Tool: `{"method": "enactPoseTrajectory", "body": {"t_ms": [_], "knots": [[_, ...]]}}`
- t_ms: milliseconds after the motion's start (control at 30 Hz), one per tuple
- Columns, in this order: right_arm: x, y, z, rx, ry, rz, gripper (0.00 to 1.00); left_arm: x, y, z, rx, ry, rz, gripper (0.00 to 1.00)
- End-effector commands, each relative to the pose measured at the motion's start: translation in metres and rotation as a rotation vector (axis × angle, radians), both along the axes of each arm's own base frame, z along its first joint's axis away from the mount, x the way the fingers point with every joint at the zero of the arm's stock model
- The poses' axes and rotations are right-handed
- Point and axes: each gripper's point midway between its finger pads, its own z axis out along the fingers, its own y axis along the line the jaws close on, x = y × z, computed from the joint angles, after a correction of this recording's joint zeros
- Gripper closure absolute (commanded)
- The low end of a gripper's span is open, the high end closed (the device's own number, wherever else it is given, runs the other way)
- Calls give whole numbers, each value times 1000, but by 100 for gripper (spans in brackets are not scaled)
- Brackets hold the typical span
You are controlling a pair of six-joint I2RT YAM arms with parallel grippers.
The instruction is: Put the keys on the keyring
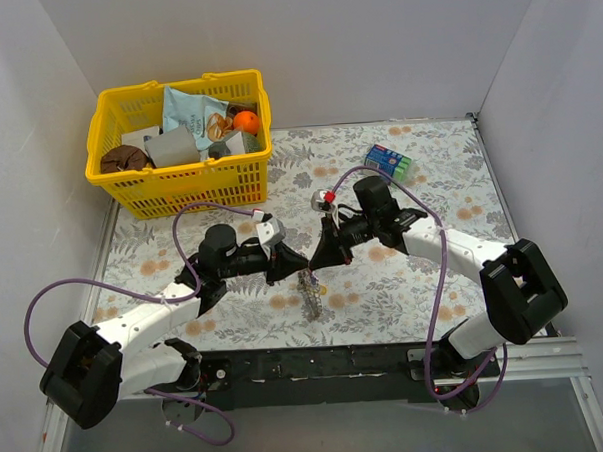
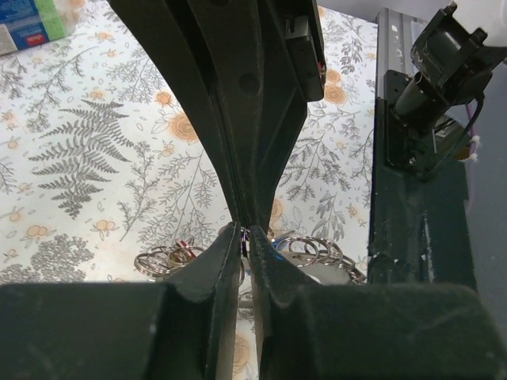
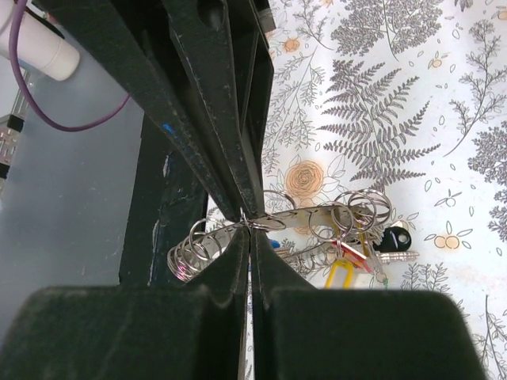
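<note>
The keyring (image 1: pixel 309 294) is a bunch of silvery rings on a thin metal band, hanging below the spot where both grippers meet at mid-table. My left gripper (image 1: pixel 293 269) and right gripper (image 1: pixel 318 262) stand tip to tip, the right one shut on the keyring's metal, the left one opening. In the right wrist view the right gripper (image 3: pixel 252 231) pinches a small ring of the keyring (image 3: pixel 317 218). A dark-headed key (image 3: pixel 394 238), a yellow tag (image 3: pixel 341 275) and a red piece (image 3: pixel 354 255) dangle at its right end. In the left wrist view the left gripper (image 2: pixel 247 237) is slightly open between ring clusters of the keyring (image 2: pixel 317 252).
A yellow basket (image 1: pixel 180 191) full of odds and ends stands at the back left. A blue-green packet (image 1: pixel 389 161) lies at the back right. The black mounting rail (image 1: pixel 318 363) runs along the near edge. White walls close in the floral cloth on three sides.
</note>
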Motion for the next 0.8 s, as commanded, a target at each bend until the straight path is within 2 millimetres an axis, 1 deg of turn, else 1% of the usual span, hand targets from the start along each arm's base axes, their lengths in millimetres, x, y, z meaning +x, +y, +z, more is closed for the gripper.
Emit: {"method": "enactPoseTrajectory", "body": {"t_ms": [0, 33, 67, 100, 167, 200, 267, 300, 333, 400, 433, 467, 533, 567, 667, 767], "knots": [[5, -3, 8, -48, -59, -2, 99, 5, -1, 20, 14, -65, -1, 83], [7, -4, 5, -69, -60, -15, 99, 4, 0, 16, 35, -46, -3, 79], [5, -6, 3, -90, -49, -16, 99, 8, -1, 20, 44, -71, -1, 71], [7, -6, 6, -96, -57, -18, 99, 8, 0, 21, 51, -73, 2, 67], [9, -9, 3, -129, -59, -28, 99, 10, 1, 21, 70, -85, 5, 62], [12, -8, 6, -135, -67, -32, 99, 12, 1, 25, 71, -101, 7, 59], [12, -12, 2, -174, -60, -34, 99, 13, 2, 24, 98, -117, 1, 58], [13, -13, 3, -186, -66, -36, 99, 14, 1, 27, 103, -124, -8, 58], [17, -13, 7, -196, -85, -41, 99, 13, 1, 20, 131, -102, -20, 58], [16, -16, 5, -234, -75, -46, 99, 12, 0, 17, 155, -106, -46, 59], [20, -16, 6, -253, -82, -56, 99, 12, 0, 18, 162, -102, -56, 59], [17, -20, 3, -280, -69, -52, 99, 12, -2, 14, 169, -96, -64, 59], [18, -22, -1, -317, -66, -65, 99, 13, -4, 15, 167, -98, -79, 58], [15, -24, -2, -333, -57, -60, 99, 13, -5, 14, 169, -91, -85, 58], [11, -29, -11, -360, -37, -64, 99, 13, -8, 9, 174, -78, -104, 55], [7, -29, -12, -362, -32, -56, 99, 14, -10, 7, 178, -76, -112, 54]]}}
